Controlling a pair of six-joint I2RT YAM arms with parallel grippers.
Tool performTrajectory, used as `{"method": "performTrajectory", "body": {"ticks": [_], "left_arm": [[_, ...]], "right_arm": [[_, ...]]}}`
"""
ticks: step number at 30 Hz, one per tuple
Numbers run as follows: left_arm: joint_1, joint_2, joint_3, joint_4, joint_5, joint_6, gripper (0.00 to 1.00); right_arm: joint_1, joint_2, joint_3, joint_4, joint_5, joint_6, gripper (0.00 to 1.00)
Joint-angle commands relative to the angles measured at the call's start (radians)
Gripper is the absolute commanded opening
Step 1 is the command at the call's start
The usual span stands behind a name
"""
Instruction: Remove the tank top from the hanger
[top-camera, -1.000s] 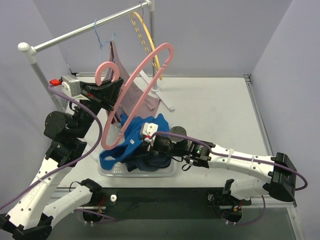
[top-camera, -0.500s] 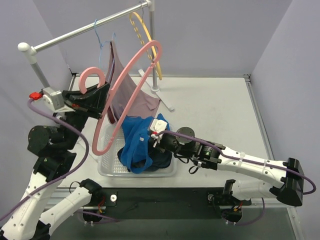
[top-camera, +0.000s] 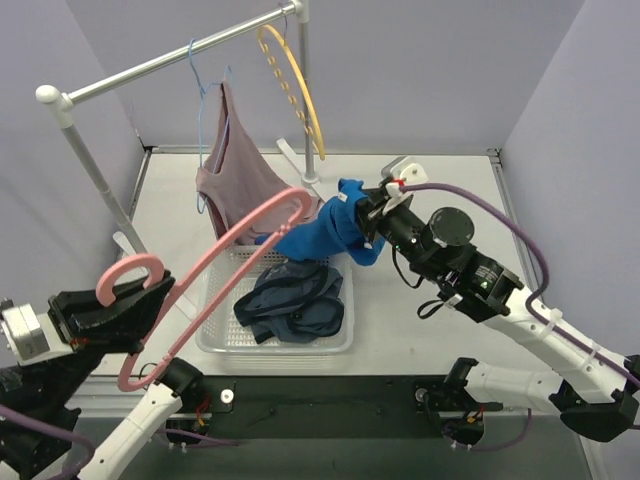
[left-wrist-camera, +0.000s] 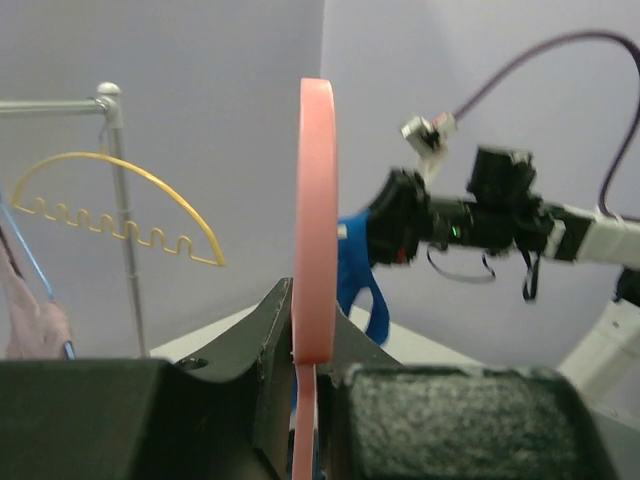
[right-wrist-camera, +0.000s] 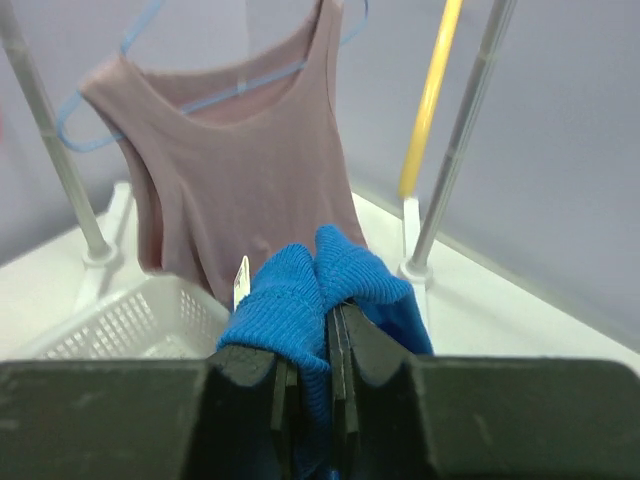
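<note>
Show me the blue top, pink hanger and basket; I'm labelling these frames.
blue top (top-camera: 322, 234), top view, bunched middle of the cloth.
pink hanger (left-wrist-camera: 317, 210), left wrist view, edge-on bar at mid height.
basket (top-camera: 275, 346), top view, near rim.

Three hangers, three garments, one basket, one rack.

We count three hangers: a pink hanger, a yellow hanger and a blue hanger. The garments are three as well: a blue tank top, a mauve tank top and a dark blue garment. We see one basket, one clothes rack and two grippers, the left gripper and the right gripper.
</note>
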Motion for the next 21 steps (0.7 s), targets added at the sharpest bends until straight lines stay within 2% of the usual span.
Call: {"method": "performTrajectory", "body": {"ticks": [1, 9, 13, 16, 21], "left_arm": [[-0.001, -0.07, -0.012, -0.165, 0.187, 0.02, 0.0], [-0.003, -0.175, -0.025, -0.239, 0.396, 0.016, 0.0], [-0.003, -0.181, -0.012, -0.27, 0.444, 0.02, 0.0], [-0.001, -0.184, -0.014, -0.288, 0.477, 0.02, 0.0], [-0.001, -0.196, -0.009, -0.303, 0.505, 0.021, 0.0]], "right_arm": [[0.0, 0.043, 0.239, -0.046, -0.067, 0.027, 0.0], [0.006, 0.252, 0.728, -0.174, -0.176, 0.002, 0.0], [0.021, 0.31, 0.857, -0.146, -0.265, 0.01, 0.0], [0.041, 0.352, 0.919, -0.12, -0.305, 0.027, 0.0], [0.076, 0.392, 0.876, -0.062, -0.319, 0.036, 0.0]]}}
